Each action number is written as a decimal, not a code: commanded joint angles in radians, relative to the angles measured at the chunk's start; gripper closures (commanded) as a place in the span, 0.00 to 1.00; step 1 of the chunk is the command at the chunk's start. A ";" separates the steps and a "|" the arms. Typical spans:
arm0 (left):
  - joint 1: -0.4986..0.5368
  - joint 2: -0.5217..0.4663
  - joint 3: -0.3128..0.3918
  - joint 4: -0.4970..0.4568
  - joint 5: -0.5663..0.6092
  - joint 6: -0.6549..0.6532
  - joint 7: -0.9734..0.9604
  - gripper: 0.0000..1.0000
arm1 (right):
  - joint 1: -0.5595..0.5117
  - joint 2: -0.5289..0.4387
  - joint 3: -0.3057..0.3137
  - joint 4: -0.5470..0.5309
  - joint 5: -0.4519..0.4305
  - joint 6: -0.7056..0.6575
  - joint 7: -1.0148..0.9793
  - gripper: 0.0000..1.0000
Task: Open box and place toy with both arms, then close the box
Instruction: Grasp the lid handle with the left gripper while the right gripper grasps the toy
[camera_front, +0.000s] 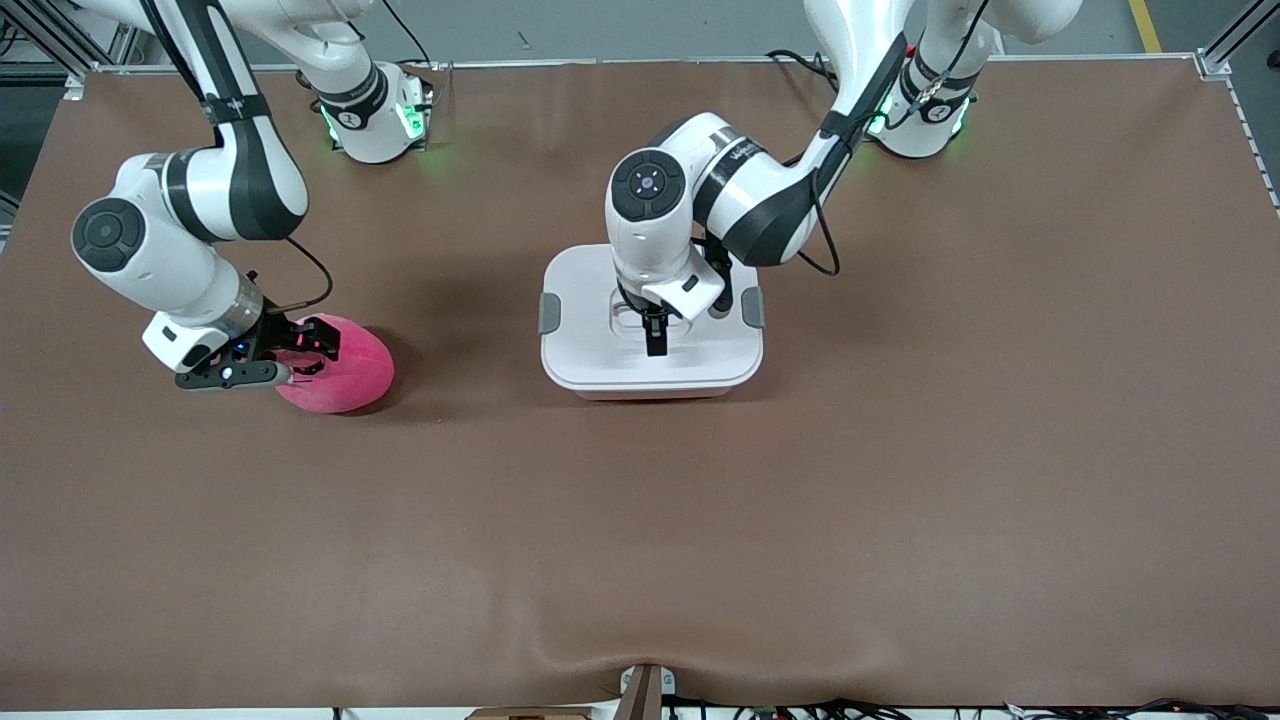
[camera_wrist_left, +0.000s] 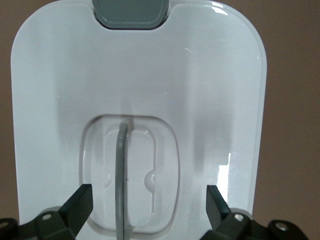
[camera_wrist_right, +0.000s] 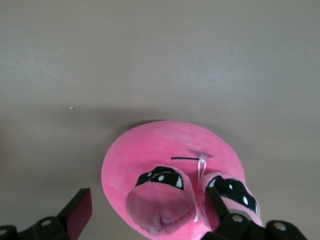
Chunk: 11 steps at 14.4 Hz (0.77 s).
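Note:
The box (camera_front: 600, 350) stands mid-table with its white lid (camera_wrist_left: 210, 90) on. A grey clip (camera_front: 549, 313) sits on one side and another clip (camera_front: 752, 307) on the other. My left gripper (camera_front: 655, 338) hangs open just over the lid's recess. In the left wrist view the thin grey handle (camera_wrist_left: 121, 175) runs between the spread fingers of the left gripper (camera_wrist_left: 148, 205), closer to one finger (camera_wrist_left: 80, 204). The pink toy (camera_front: 345, 370) lies toward the right arm's end of the table. My right gripper (camera_front: 305, 355) is open and above the toy (camera_wrist_right: 165, 165), one finger (camera_wrist_right: 218, 202) over its eye.
Brown mat (camera_front: 900, 450) covers the whole table. Both arm bases stand along the table edge farthest from the front camera. A broad stretch of bare mat lies between the toy and the box and nearer the front camera.

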 joint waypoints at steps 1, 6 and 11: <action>-0.016 -0.015 0.004 -0.055 0.010 0.042 -0.019 0.00 | 0.002 -0.002 0.000 -0.007 -0.024 0.009 -0.002 0.00; -0.034 -0.021 0.002 -0.085 0.015 0.069 -0.018 0.27 | 0.000 0.016 0.000 -0.007 -0.052 0.008 -0.002 0.00; -0.031 -0.040 0.001 -0.092 0.013 0.069 -0.018 0.55 | 0.000 0.030 0.000 -0.007 -0.053 0.014 -0.002 0.00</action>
